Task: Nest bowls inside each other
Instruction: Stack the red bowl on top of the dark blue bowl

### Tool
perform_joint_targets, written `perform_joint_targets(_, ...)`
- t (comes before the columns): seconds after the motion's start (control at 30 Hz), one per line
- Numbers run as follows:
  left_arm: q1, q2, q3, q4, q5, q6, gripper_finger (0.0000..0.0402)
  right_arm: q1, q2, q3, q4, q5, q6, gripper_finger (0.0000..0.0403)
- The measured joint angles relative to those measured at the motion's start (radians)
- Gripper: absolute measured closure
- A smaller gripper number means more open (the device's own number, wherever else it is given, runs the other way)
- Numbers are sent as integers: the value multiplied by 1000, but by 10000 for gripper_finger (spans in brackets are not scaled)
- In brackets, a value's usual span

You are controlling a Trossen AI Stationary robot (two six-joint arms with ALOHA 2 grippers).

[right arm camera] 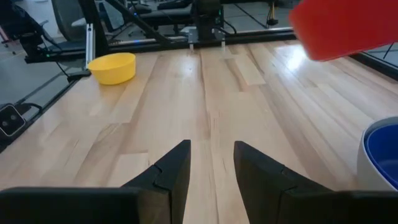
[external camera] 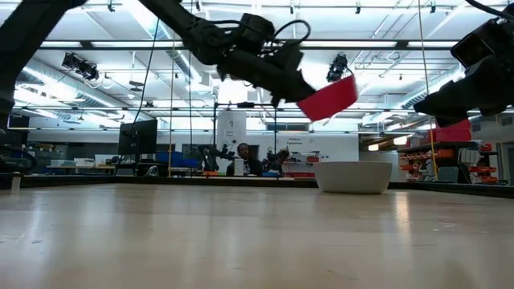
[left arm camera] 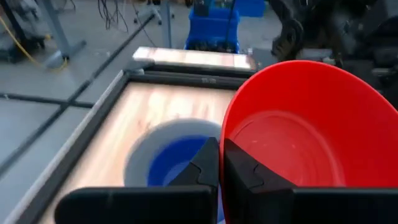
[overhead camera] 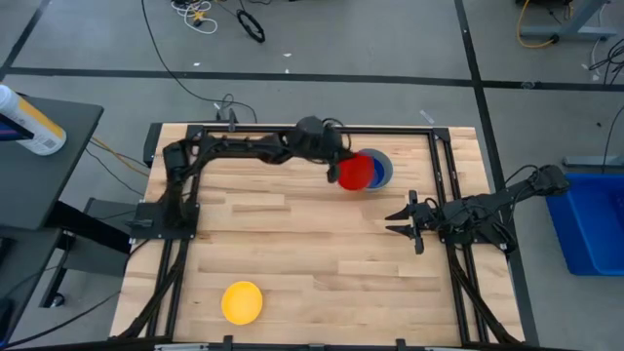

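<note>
My left gripper (overhead camera: 340, 168) is shut on a red bowl (overhead camera: 356, 172) and holds it in the air at the table's far right, just over the near-left rim of a grey bowl (overhead camera: 382, 168). A blue bowl (left arm camera: 174, 163) sits inside the grey bowl (left arm camera: 144, 149), which rests on its base on the table. A yellow bowl (overhead camera: 242, 301) stands upright near the near-left edge. My right gripper (overhead camera: 407, 221) waits open at the right side, its fingers (right arm camera: 174, 168) apart above bare wood. My left gripper pinches the red bowl's rim wall (left arm camera: 225, 155) between its two fingers, one inside the bowl and one outside. The fingers come from the table's left, slanting slightly down. The bowl (external camera: 328, 98) is lifted clear and tilted, above the grey bowl (external camera: 353, 177).
A black metal frame (overhead camera: 444, 156) edges the wooden table. A blue bin (overhead camera: 593, 219) stands beyond the right edge. Open wood lies across the table's middle and near side.
</note>
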Motion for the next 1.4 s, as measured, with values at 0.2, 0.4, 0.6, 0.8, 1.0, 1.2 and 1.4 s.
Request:
perform_joint_targets(0.2,29,103,187,-175,9,32,396,0,0,0,0,2,3,272)
perform_joint_targets(0.4,49,261,387,-255,45,-4,396,0,10,0,1,-8,21,274)
perform_joint_targets(0.6,49,368,530,-422,15,-6,396,0,14,0,-1,-19,32,273)
perform_joint_targets(0.8,52,423,578,-455,-24,-15,396,0,15,0,-1,-18,29,272)
perform_joint_targets(1.0,67,425,578,-456,-55,-16,396,0,15,0,-1,-18,29,274)
perform_joint_targets(1.2,69,435,580,-459,-57,-22,396,0,15,0,-1,-18,30,272)
perform_joint_targets(1.4,68,476,576,-462,-14,-53,396,0,14,0,-1,-17,33,273)
